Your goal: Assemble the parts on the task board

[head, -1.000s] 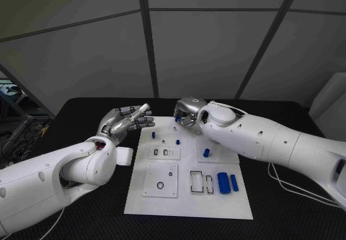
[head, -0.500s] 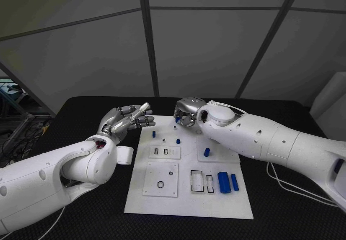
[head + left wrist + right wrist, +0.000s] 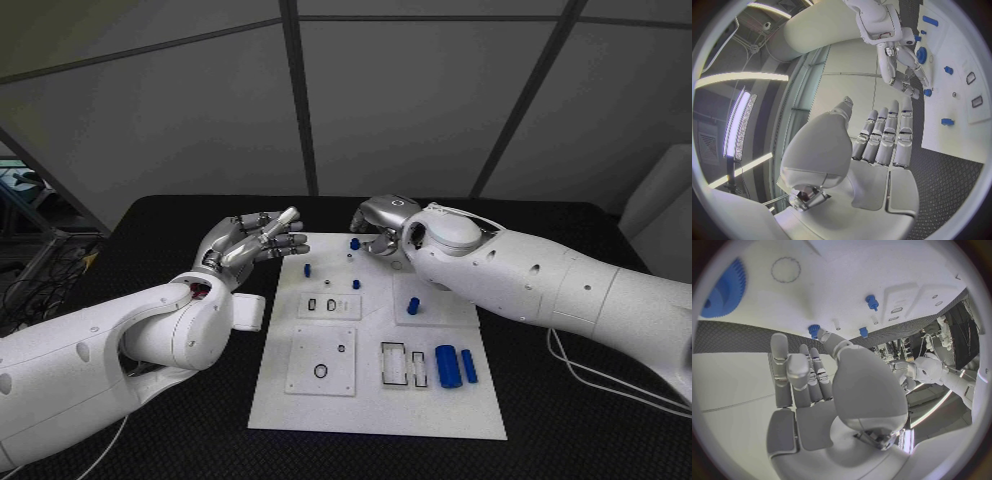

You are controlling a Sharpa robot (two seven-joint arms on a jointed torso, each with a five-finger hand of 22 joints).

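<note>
White rectangular task board [image 3: 378, 400] lies mid-frame, long axis running from lower frame toward the back. My right hand [image 3: 378, 228] sits at its far edge, fingers part open beside a small blue peg [image 3: 355, 243], not holding it. My left hand [image 3: 254, 240] hovers left of the board, fingers straight and together, holding nothing. Two blue cylinders [image 3: 456, 364] lie side by side, lower right, lengthwise.

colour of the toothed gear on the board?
Blue. The gear shows best in the right wrist view.
</note>
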